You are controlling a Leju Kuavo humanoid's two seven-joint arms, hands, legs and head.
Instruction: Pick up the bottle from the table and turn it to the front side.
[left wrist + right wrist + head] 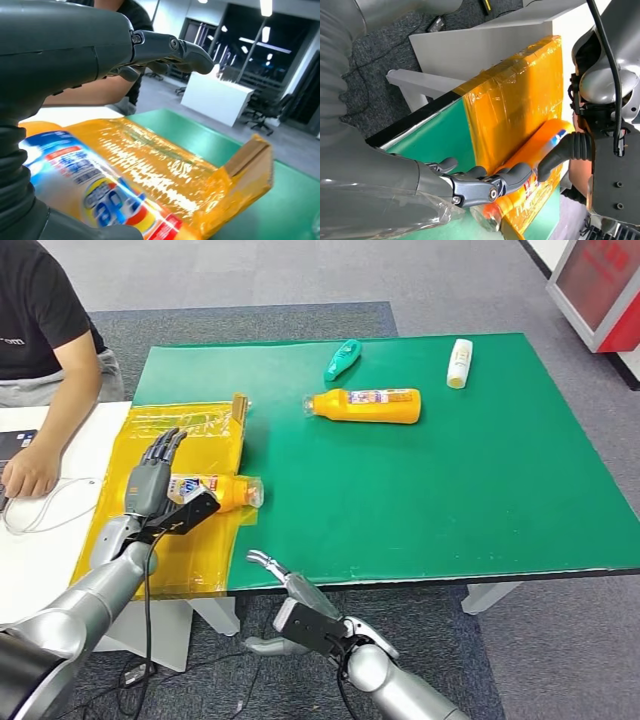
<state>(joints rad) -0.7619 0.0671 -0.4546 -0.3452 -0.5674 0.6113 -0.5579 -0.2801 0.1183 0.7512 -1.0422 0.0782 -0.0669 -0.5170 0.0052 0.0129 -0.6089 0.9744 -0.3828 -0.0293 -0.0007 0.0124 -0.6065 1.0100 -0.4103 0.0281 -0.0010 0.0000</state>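
While the left hand (pixel 155 480) hovers with fingers spread and holding nothing over the near-left part of the green table (pixel 490 480), an orange bottle (pixel 226 492) lies on its side just beside it, on a flat yellow-wrapped tray (pixel 196 430). Below the near table edge, the right hand (pixel 290 590) is released too, fingers apart. Farther off lie a second orange bottle (pixel 370 405), a teal bottle (pixel 342 360) and a white bottle (pixel 459 362). At far left a person's hand (pixel 29 472) rests on a white desk (pixel 45 540).
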